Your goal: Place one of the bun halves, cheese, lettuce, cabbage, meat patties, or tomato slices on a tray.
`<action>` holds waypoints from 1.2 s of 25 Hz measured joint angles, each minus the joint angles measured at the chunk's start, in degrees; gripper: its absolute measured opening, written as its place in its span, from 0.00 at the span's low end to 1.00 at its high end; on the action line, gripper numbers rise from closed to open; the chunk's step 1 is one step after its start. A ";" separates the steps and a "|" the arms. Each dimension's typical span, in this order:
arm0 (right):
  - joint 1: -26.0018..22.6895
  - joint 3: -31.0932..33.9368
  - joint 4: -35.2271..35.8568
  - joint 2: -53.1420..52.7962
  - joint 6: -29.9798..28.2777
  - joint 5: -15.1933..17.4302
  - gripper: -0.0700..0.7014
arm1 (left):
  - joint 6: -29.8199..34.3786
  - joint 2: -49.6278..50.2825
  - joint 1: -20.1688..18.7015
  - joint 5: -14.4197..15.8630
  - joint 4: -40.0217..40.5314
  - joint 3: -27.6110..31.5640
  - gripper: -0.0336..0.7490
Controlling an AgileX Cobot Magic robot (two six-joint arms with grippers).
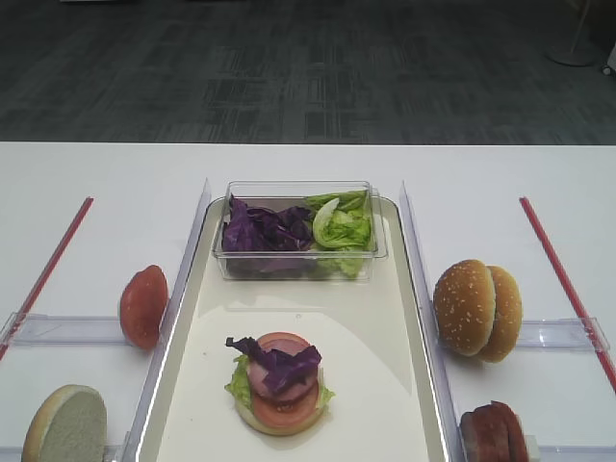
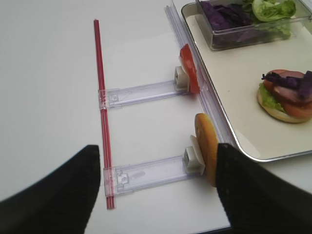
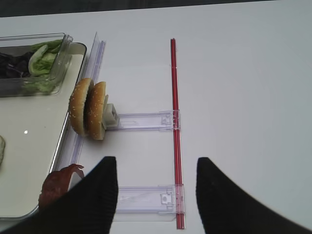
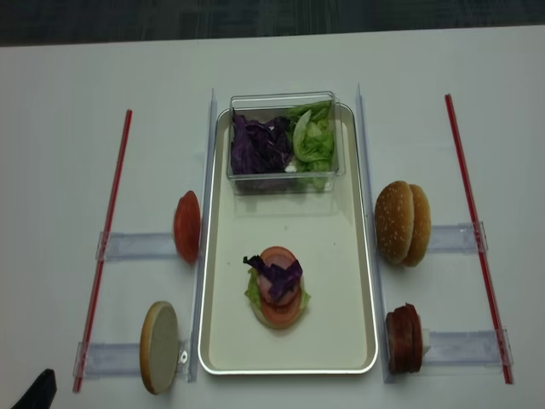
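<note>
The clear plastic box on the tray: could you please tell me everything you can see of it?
The clear plastic box is a lidless, see-through rectangular tub standing upright across the far end of the tray, resting on its cream floor. Purple cabbage fills its left part, light green lettuce its right. No gripper touches it.

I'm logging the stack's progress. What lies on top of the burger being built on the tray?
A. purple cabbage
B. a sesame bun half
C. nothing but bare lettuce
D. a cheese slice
A: the purple cabbage drapes over the tomato slices of the stack on the tray, with no bun above it.
</note>
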 joint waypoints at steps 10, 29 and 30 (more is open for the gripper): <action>0.00 0.00 0.00 0.00 0.00 0.00 0.61 | -6.09 -0.08 0.00 0.25 2.93 0.24 0.64; 0.00 0.00 0.00 0.00 -0.10 0.00 0.61 | -6.55 -0.08 0.00 0.25 3.03 0.24 0.64; 0.00 0.00 0.00 0.00 -0.10 0.00 0.61 | -6.55 -0.08 0.00 0.25 3.03 0.24 0.64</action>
